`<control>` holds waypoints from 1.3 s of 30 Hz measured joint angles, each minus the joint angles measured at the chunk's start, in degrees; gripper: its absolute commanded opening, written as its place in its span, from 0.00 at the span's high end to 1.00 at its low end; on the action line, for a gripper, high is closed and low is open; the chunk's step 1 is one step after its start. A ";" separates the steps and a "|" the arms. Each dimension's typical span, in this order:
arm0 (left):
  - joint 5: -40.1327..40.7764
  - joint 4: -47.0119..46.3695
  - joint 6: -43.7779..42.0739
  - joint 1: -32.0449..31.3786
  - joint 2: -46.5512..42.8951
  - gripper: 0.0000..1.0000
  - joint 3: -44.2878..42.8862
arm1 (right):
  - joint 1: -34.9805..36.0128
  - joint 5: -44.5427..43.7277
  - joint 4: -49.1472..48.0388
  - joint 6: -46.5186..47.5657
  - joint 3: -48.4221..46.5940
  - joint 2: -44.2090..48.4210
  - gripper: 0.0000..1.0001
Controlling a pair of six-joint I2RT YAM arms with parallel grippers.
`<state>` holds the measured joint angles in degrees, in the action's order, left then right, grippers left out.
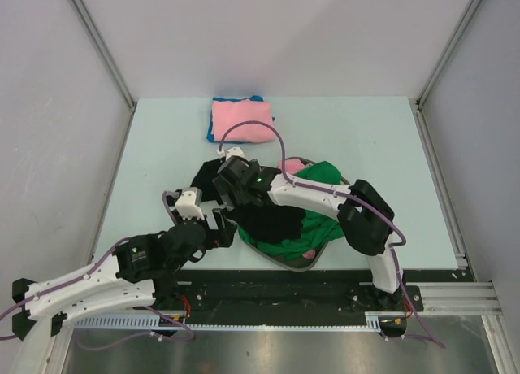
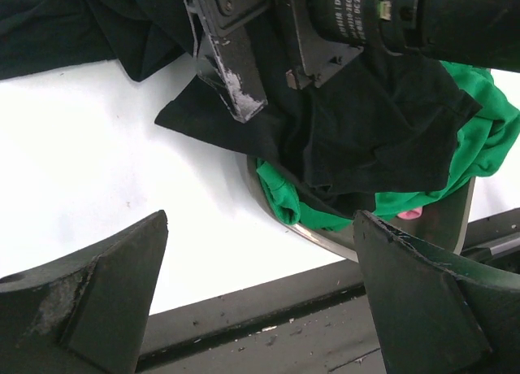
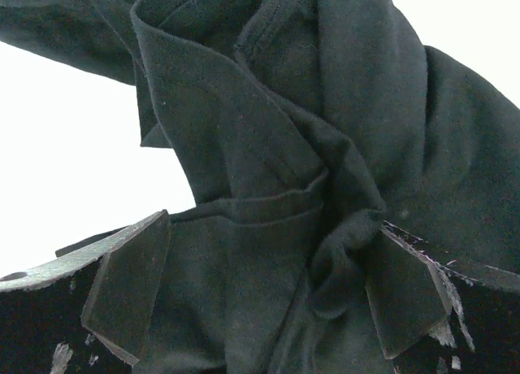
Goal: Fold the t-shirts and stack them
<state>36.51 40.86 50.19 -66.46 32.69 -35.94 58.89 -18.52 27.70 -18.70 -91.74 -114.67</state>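
Observation:
A large black t-shirt (image 1: 272, 219) lies crumpled over a green t-shirt (image 1: 325, 175) in a metal basin (image 1: 296, 264) at the near middle of the table. A folded pink t-shirt (image 1: 241, 119) lies on a blue one (image 1: 211, 132) at the back. My right gripper (image 1: 226, 167) reaches left over the pile. Its fingers stand wide apart with a bunched fold of the black shirt (image 3: 268, 146) between them (image 3: 272, 223). My left gripper (image 1: 223, 229) is open and empty (image 2: 260, 228) just left of the basin, above the table's near edge.
The basin's rim (image 2: 325, 237) shows under the green cloth (image 2: 284, 191), with a bit of pink cloth (image 2: 410, 214) inside. The black rail (image 1: 284, 289) runs along the near edge. Grey walls enclose the table on three sides.

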 measured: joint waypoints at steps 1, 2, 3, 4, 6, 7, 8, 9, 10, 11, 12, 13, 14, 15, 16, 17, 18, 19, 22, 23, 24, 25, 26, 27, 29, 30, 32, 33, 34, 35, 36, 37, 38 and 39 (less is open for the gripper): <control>-0.11 0.09 0.02 0.07 -0.50 0.00 0.26 | -0.07 -0.04 0.44 0.39 -0.81 -0.81 0.04; -0.20 0.17 0.02 0.11 -0.74 0.00 0.44 | -0.09 -0.07 0.70 0.66 -1.62 -1.66 0.10; -0.26 0.33 0.09 0.11 -0.98 0.00 0.63 | -0.15 -0.07 0.79 0.85 -2.03 -2.10 0.18; -0.33 0.46 0.26 0.13 -1.18 0.00 0.81 | -0.15 -0.07 1.01 1.03 -2.64 -2.80 0.46; -0.52 0.52 0.39 0.13 -1.51 0.00 1.18 | -0.28 -0.15 1.05 2.10 -3.48 -3.93 0.82; -0.66 0.52 0.39 0.13 -1.64 0.00 1.31 | -0.39 -0.22 1.20 2.40 -3.76 -4.42 1.00; -0.72 0.66 0.39 0.13 -1.79 0.00 1.42 | -0.57 -0.44 1.51 2.34 -4.39 -5.01 1.00; -0.74 0.74 0.39 0.13 -1.97 0.00 1.49 | -0.74 -0.66 1.86 2.29 -5.20 -5.70 1.00; -0.74 0.83 0.39 0.13 -2.10 0.00 1.51 | -0.96 -0.96 2.45 2.19 -6.29 -6.51 1.00; -0.74 0.87 0.37 0.15 -2.25 0.00 1.51 | -1.14 -1.31 3.08 2.25 -7.58 -7.28 1.00; -0.74 0.87 0.37 0.15 -2.36 0.00 1.51 | -1.20 -1.92 3.37 2.36 -8.39 -7.65 1.00; -0.74 0.87 0.37 0.15 -2.40 0.00 1.51 | -1.22 -2.69 3.48 2.51 -8.87 -7.72 1.00; -0.74 0.87 0.35 0.17 -2.40 0.00 1.51 | -1.22 -3.43 3.58 2.84 -9.16 -7.67 1.00; -0.79 0.87 0.33 0.17 -2.38 0.00 1.51 | -1.16 -4.59 3.54 3.28 -9.49 -7.50 1.00; -0.83 0.87 0.33 0.17 -2.38 0.00 1.51 | -0.98 -5.90 3.48 3.85 -9.75 -7.10 1.00; -0.87 0.87 0.33 0.17 -2.38 0.00 1.49 | -0.87 -7.19 3.50 4.31 -9.79 -6.34 1.00; -0.94 0.87 0.33 0.17 -2.34 0.00 1.49 | -0.76 -8.57 3.72 4.90 -9.75 -5.09 1.00; -0.94 0.87 0.31 0.17 -2.32 0.00 1.51 | -0.66 -9.77 3.76 5.44 -9.73 -3.65 1.00; -1.07 0.81 0.26 0.22 -2.01 0.00 1.51 | -0.48 -13.79 3.34 7.39 -9.40 4.52 1.00; -1.18 0.79 0.26 0.22 -1.77 0.00 1.51 | -0.57 -15.30 3.32 8.09 -9.40 7.89 1.00; -1.22 0.66 0.24 0.22 -1.51 0.00 1.49 | -0.72 -17.22 3.15 8.74 -9.35 11.67 1.00; -1.29 0.39 0.22 0.22 -1.14 0.00 1.51 | -1.03 -18.99 3.06 9.46 -9.31 15.54 1.00; -1.38 0.11 0.20 0.22 -0.79 0.00 1.51 | -1.38 -21.14 2.78 9.94 -9.27 19.32 1.00; -1.51 -0.09 0.15 0.22 -0.48 0.00 1.51 | -1.79 -23.10 2.38 10.27 -9.14 22.36 1.00; -2.21 -1.20 -0.33 0.24 0.39 0.00 1.51 | -3.48 -27.50 2.05 10.47 -7.80 29.31 1.00; -2.43 -1.75 -0.68 0.22 0.85 0.00 1.51 | -4.87 -29.70 2.12 10.36 -6.95 32.33 1.00; -2.82 -3.13 -1.25 0.26 2.38 0.00 1.46 | -9.55 -33.83 3.08 9.31 -4.42 38.51 1.00; -2.97 -3.54 -1.62 0.26 3.10 0.00 1.44 | -12.68 -35.85 3.85 8.59 -2.78 41.40 1.00; -3.30 -3.91 -1.92 0.28 4.09 0.00 1.33 | -15.54 -37.66 4.35 7.91 -0.90 44.15 1.00; -3.58 -4.33 -2.32 0.26 4.96 0.00 1.20 | -18.47 -38.84 5.11 7.17 0.92 46.51 1.00; -3.76 -4.76 -2.71 0.26 5.73 0.00 0.98 | -21.55 -40.26 6.36 6.40 2.80 48.92 1.00; -4.02 -5.35 -2.89 0.26 6.56 0.00 0.79 | -24.52 -41.31 8.09 5.35 4.44 51.47 1.00; -4.24 -6.03 -3.28 0.28 7.43 0.00 0.59 | -26.93 -42.38 9.14 4.52 5.66 53.53 1.00; -4.48 -6.51 -3.67 0.28 8.00 0.00 0.50 | -28.68 -43.15 10.01 3.78 6.56 55.01 1.00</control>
<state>32.03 34.35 46.52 -66.17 40.69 -35.44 30.22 -61.67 37.71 -14.92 -85.19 -59.66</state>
